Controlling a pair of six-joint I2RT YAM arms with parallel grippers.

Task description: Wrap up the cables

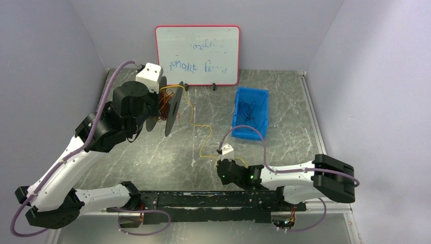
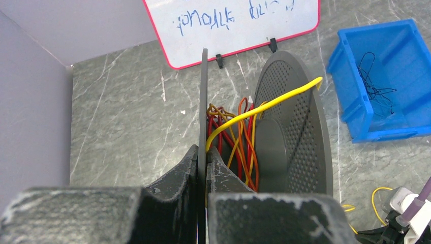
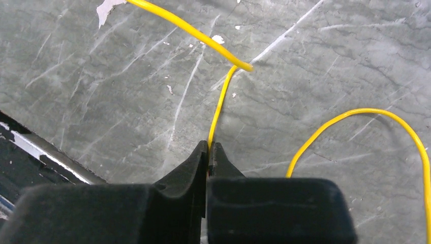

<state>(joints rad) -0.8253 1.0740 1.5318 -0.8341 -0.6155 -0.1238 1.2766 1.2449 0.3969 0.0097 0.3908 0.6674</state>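
Left fingers (image 2: 175,175) clenched on flange of grey perforated plastic spool (image 2: 297,127); red and orange strands (image 2: 245,147) wound on hub | right fingers (image 3: 185,170) pinched thin yellow cable (image 3: 218,109); most lay slack across marbled grey desk (image 1: 152,152), unwound

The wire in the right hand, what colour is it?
Yellow. The wire shows best in the right wrist view, pinched in the right hand.

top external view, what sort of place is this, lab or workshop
Probably a robotics lab test cell: two white-and-black robot arms mounted on a grey marble-patterned table, boxed in by plain lilac panel walls, with a red-framed whiteboard propped at the back.
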